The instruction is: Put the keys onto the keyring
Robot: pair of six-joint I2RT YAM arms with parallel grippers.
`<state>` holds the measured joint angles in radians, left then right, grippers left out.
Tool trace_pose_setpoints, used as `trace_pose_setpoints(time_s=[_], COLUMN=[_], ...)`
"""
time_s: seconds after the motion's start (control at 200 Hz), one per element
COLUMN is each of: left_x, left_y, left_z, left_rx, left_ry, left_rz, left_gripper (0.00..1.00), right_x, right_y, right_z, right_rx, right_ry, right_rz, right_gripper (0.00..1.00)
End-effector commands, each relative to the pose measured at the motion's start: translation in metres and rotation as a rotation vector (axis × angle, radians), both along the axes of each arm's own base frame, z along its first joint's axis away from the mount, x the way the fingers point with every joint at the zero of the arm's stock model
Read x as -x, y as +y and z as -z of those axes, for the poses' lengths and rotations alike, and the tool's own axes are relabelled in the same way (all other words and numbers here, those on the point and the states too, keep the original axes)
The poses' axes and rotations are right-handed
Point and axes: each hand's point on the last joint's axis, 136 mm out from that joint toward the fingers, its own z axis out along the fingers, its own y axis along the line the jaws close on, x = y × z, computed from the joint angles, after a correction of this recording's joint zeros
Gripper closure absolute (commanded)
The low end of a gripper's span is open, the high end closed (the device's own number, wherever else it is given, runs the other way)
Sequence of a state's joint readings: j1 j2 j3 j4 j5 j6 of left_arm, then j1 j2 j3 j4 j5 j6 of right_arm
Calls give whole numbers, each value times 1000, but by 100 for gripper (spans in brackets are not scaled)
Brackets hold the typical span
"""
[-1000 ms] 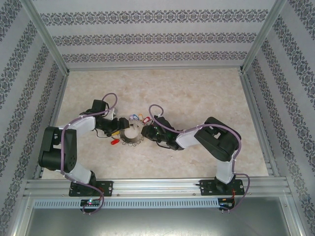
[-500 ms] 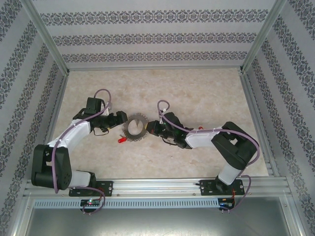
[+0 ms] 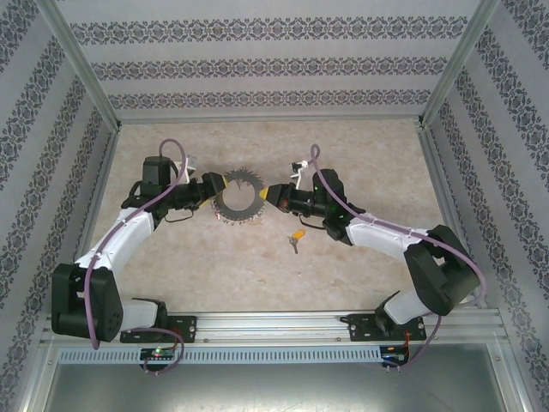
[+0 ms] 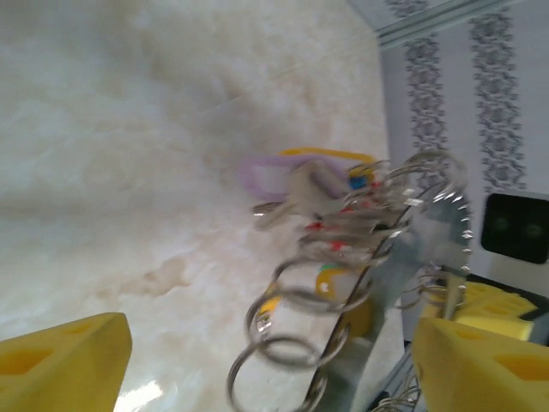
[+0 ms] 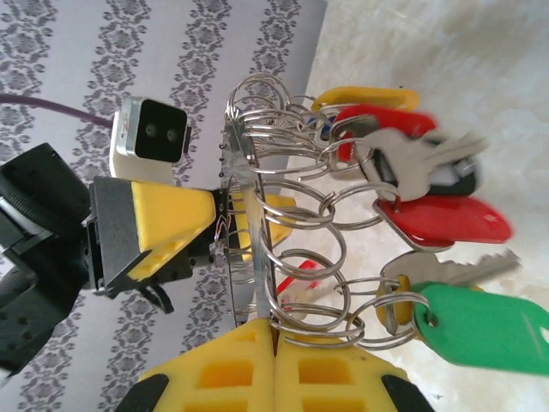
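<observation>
Nearest the arm bases, a yellow-tagged key [image 3: 296, 236] lies loose on the table [image 3: 369, 146], apart from both grippers, so that one is not yet threaded. Just beyond it, the keyring [image 3: 238, 196] is held up between the two arms. The right gripper [image 3: 276, 195] has its yellow pads [image 5: 326, 378] pressed together on the ring's edge and carries it. The left gripper [image 3: 214, 184] stands with its jaws wide apart, the ring between its fingers [image 4: 60, 365], gripping nothing. Several red-tagged keys [image 5: 446, 219] hang on the ring; whether one is the task's own cannot be told. At best the job looks half done.
</observation>
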<state>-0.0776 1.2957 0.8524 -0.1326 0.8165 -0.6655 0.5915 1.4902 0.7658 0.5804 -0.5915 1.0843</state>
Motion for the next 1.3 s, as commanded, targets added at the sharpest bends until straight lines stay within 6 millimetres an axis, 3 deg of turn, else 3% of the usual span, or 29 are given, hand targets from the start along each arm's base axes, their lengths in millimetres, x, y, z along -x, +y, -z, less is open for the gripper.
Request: trace_pose_setpoints(time_s=[0.0, 0.065, 0.23, 0.355, 0.495, 0.54, 0.61, 0.679, 0.749, 0.909, 1.004, 1.079, 1.154, 1.299], left_x=[-4, -5, -4, -2, 0, 1, 3, 2, 2, -2, -3, -4, -5, -1], left_y=[-15, -16, -16, -19, -19, -20, -21, -20, -20, -6, 8, 17, 26, 33], left_z=[-48, -58, -75, -87, -96, -99, -102, -102, -97, -65, -46, -37, -42, -62], left_rx=[123, 144, 152, 175, 175, 176, 175, 162, 132, -31, -152, -219, -260, -283], left_ry=[-112, -137, -181, -216, -251, -261, -265, -257, -239, -136, -71, -36, -58, -131], left_rz=[53, 53, 57, 73, 85, 92, 106, 107, 112, 64, 31, -1, -44, -83], left_gripper=[32, 44, 65, 72, 73, 66, 38, 25, 25, 31, 21, 20, 19, 19], right_x=[4, 4, 6, 6, 2, 0, -4, -7, -10, -13, -13, -13, -15, -24], right_y=[0, -2, -4, -5, -8, -9, -12, -14, -16, -18, -17, -17, -18, -25], right_z=[-48, -53, -68, -75, -77, -78, -80, -85, -89, -101, -109, -111, -108, -82], right_rx=[-95, -103, -124, -130, -133, -135, -137, -144, -146, -162, -168, -164, -148, -62], right_ry=[-101, -110, -139, -152, -147, -141, -138, -143, -148, -170, -183, -187, -184, -132], right_rz=[-63, -68, -83, -88, -78, -71, -59, -57, -56, -69, -83, -88, -75, -11], right_gripper=[97, 97, 97, 96, 96, 96, 96, 96, 97, 98, 98, 100, 100, 100])
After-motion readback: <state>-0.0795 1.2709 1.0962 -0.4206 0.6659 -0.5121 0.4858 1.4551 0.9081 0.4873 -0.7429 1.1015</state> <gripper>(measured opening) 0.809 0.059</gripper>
